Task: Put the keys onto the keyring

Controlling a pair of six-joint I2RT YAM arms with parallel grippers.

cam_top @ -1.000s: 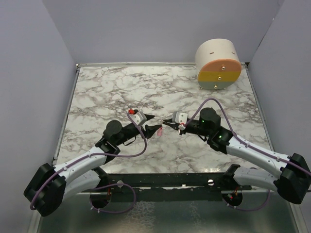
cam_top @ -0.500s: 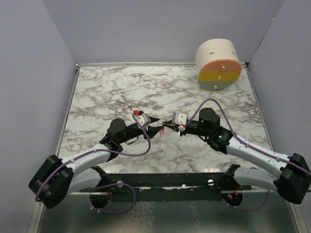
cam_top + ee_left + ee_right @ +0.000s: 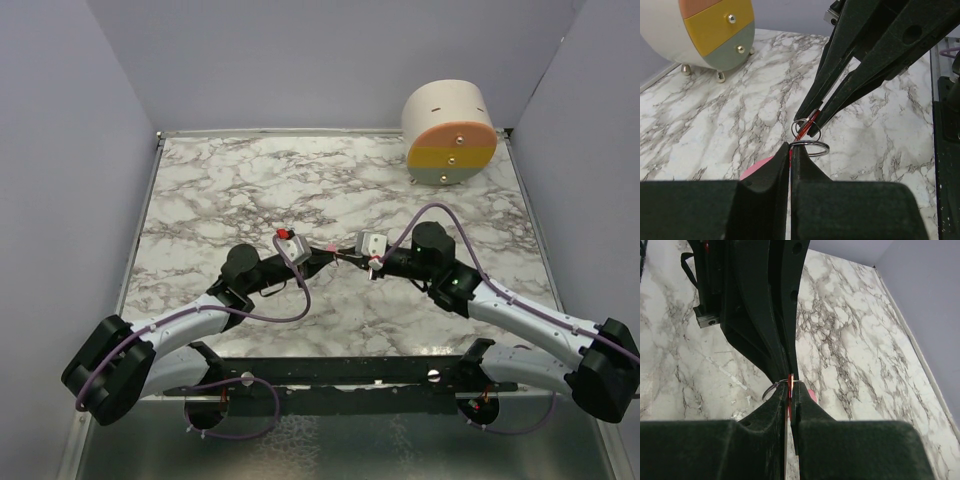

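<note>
Both grippers meet tip to tip well above the marble table [image 3: 250,190]. My right gripper [image 3: 790,386] is shut on the key [image 3: 790,382], whose thin red head shows edge-on between its fingers. In the left wrist view the key [image 3: 807,125] hangs from the right gripper [image 3: 812,118], with a small wire loop around it. My left gripper [image 3: 790,146] is shut at the keyring, its metal ring [image 3: 827,148] lying flat at the fingertips and the pink strap [image 3: 759,167] showing below the left finger. Whether the key sits on the ring, I cannot tell.
A round drawer unit [image 3: 450,135] with orange, yellow and green fronts stands at the back right corner. Grey walls close in the table on three sides. The arms' bases and a black rail [image 3: 350,375] run along the near edge.
My left arm has reached right to the right gripper, and its jaws have gone from open to shut at the keyring. The right gripper has stayed shut on the key, hardly moving.
</note>
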